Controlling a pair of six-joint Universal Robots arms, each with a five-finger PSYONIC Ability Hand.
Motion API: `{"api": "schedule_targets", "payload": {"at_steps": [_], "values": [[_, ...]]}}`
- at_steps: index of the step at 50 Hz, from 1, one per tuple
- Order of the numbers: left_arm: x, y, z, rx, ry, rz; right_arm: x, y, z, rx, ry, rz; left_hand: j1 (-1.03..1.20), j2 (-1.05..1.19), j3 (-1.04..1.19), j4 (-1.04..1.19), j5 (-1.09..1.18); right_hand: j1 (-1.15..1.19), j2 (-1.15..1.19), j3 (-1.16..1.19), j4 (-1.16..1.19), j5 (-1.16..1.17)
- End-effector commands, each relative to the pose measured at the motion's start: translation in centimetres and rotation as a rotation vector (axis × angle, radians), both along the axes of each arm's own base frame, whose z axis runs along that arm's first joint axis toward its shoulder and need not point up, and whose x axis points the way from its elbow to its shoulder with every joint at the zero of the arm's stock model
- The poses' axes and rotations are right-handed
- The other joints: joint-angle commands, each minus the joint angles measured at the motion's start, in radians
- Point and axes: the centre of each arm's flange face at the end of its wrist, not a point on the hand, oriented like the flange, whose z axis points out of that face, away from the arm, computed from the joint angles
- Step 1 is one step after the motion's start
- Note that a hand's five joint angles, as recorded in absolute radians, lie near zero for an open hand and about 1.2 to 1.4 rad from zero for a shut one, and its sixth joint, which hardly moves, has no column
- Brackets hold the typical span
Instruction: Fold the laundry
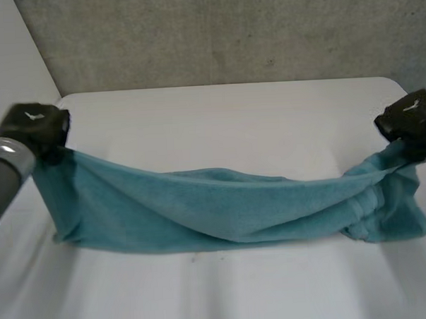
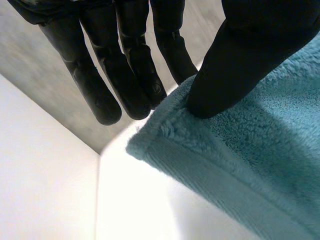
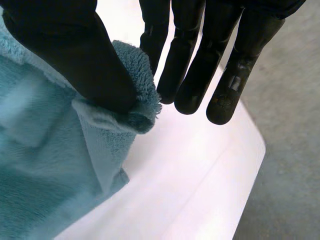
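— Beneath the grey wall [image 1: 214, 32], on the white table [image 1: 218, 124], where is the teal terry towel [image 1: 222, 208]?
— Stretched between both hands, sagging low across the table's middle.
— And the left hand [image 1: 35, 128]?
— Its thumb pinches one towel corner against straight fingers, at the table's left edge.
— The right hand [image 1: 409, 119]?
— It has the same pinch on the opposite corner, at the right edge.

Left hand [image 1: 33, 127]: held raised, towel [image 1: 222, 208] corner pinched between thumb and straight fingers [image 2: 102, 95]. Right hand [image 1: 409, 119]: held raised, opposite corner pinched likewise.
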Motion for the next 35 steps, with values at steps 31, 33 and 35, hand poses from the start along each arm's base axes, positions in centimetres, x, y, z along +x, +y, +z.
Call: {"api": "schedule_targets", "payload": {"at_steps": [31,33,35], "values": [[-1.8,-5.8,4.6,-0.467,0.290,0.054,3.1,-3.7,3.2,-0.587,-0.226,0.051,0.252,0.195,0.200,0.197,0.262,0.482,0.219,0.214,0.204,0.256],[-1.7,-5.4,2.6,-0.409,0.279,0.056,3.2,-3.2,1.2,-0.523,-0.224,0.075,0.252,0.195,0.200,0.197,0.262,0.482,0.219,0.214,0.204,0.256],[-1.7,-4.9,-1.5,-0.305,0.253,0.063,3.5,-2.6,-3.3,-0.385,-0.225,0.122,0.252,0.195,0.200,0.197,0.262,0.482,0.219,0.214,0.204,0.256]]}}
